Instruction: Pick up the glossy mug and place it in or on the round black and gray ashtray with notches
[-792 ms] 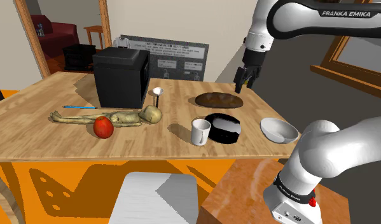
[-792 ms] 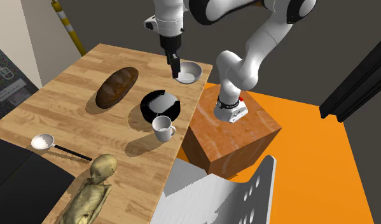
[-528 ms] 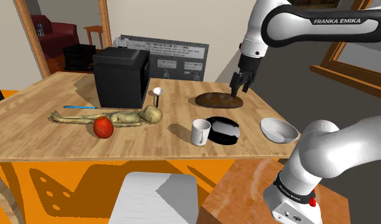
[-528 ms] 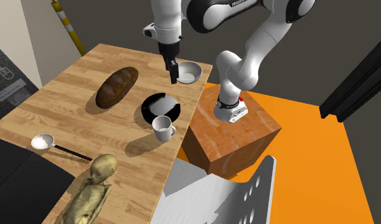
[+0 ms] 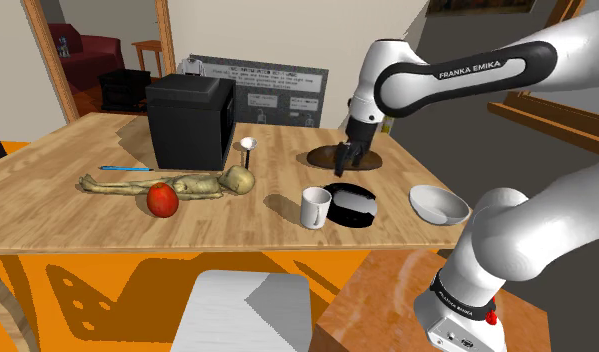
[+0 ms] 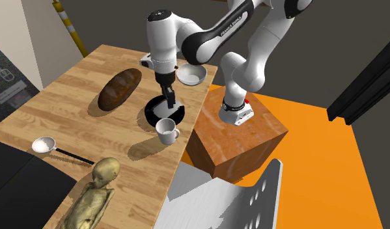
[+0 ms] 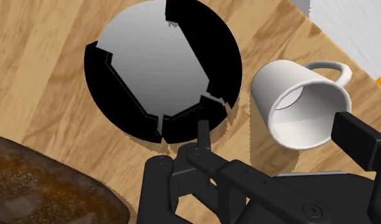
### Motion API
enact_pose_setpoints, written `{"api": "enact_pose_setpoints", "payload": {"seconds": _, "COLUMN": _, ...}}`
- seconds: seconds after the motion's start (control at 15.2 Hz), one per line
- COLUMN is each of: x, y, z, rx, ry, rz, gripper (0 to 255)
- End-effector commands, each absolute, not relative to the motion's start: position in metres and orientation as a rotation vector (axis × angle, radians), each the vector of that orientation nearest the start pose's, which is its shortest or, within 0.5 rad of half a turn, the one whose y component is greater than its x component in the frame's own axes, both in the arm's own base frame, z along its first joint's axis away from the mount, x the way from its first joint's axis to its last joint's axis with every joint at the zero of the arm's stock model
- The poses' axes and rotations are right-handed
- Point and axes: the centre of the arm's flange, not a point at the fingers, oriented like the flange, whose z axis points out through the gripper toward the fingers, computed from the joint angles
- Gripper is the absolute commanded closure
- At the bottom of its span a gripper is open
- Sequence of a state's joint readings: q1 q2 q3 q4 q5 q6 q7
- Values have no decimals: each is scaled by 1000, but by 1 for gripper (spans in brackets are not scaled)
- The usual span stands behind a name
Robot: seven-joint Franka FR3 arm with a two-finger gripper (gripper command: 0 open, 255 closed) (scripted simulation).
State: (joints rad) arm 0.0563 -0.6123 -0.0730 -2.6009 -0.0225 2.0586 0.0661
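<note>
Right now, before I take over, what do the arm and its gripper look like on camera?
The arm is glossy white, built of rounded tubular links with dark bands at the joints. Its forearm carries white FRANKA EMIKA lettering. The gripper is all black, with two blocky fingers. A small red spot marks the lowest link, near the stand.

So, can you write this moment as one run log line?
stage: pre-grasp | gripper: open, empty, near ashtray | mug: upright beside ashtray, not held

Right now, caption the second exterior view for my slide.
Gripper hovers near the black ashtray, mug beside it, on a wooden table with loaf, bowl and figurine.
</note>
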Motion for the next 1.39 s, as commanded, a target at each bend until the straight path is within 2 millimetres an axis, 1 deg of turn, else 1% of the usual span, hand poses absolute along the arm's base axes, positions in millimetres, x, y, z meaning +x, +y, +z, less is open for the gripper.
{"api": "enact_pose_setpoints", "payload": {"seconds": 0.0, "x": 377, "y": -2, "z": 434, "rx": -3103, "ry": 70, "rz": -127, "gripper": 0}}
{"api": "enact_pose_setpoints", "payload": {"seconds": 0.26, "x": 401, "y": 11, "z": 392, "rx": -3081, "ry": 20, "rz": -157, "gripper": 0}}
{"api": "enact_pose_setpoints", "payload": {"seconds": 0.33, "x": 404, "y": 13, "z": 386, "rx": -3078, "ry": 14, "rz": -160, "gripper": 0}}
{"api": "enact_pose_setpoints", "payload": {"seconds": 0.79, "x": 408, "y": 15, "z": 349, "rx": -3078, "ry": 14, "rz": -160, "gripper": 0}}
{"api": "enact_pose_setpoints", "payload": {"seconds": 0.86, "x": 408, "y": 15, "z": 346, "rx": -3078, "ry": 14, "rz": -160, "gripper": 0}}
{"api": "enact_pose_setpoints", "payload": {"seconds": 1.32, "x": 408, "y": 15, "z": 346, "rx": -3078, "ry": 14, "rz": -160, "gripper": 0}}
